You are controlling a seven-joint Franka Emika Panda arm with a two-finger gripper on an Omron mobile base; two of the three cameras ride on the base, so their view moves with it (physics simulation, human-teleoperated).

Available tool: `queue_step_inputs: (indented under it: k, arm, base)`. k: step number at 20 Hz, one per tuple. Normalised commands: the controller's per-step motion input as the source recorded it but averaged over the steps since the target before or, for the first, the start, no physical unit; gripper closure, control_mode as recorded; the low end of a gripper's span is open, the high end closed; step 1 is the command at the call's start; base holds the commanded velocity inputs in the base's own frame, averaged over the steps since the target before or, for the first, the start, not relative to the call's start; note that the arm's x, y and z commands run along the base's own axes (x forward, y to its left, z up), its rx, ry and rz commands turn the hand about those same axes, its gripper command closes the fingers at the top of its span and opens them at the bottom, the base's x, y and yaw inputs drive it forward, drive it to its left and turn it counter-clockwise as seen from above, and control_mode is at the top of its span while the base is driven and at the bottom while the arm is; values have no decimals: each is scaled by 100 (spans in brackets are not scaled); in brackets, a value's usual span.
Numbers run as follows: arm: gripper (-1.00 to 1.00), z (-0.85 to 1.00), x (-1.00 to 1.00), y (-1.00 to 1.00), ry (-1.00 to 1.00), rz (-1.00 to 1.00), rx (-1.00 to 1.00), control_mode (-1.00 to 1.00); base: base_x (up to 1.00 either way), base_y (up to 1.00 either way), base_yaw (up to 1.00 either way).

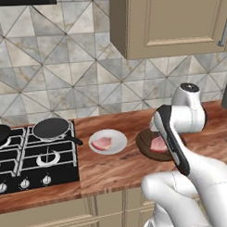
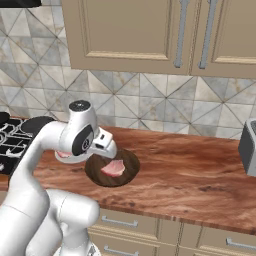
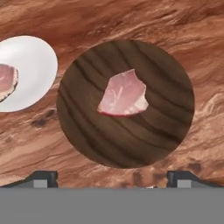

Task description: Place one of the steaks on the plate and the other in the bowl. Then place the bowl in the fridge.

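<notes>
Two steaks counted, both pink-red flat slabs with pale edges. One steak [image 3: 123,94] lay in the middle of the dark brown bowl [image 3: 87,135] on the wooden counter [image 2: 200,175]; the other steak [image 1: 102,143] sat on the white plate [image 1: 117,136], just left of the bowl. One bowl, one plate. The gripper [image 3: 113,178] hung above the bowl, fingers spread wide, holding nothing.

Pink steak [image 3: 123,94] in dark brown bowl [image 3: 83,131] (wood-grained); white plate [image 3: 37,65].
</notes>
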Motion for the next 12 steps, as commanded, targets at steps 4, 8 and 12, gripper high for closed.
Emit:
queue_step_inputs:
  k: [4,8,12]
  arm:
    - [-100,63,-42,25,-19,0,-2,-100]
    - [-100,78,-81,12,-21,0,0,-100]
    - [-100,34,-47,8,-13,0,0,100]
  base:
    - [0,0,0]
    - [0,0,0]
    - [-37,2,0]
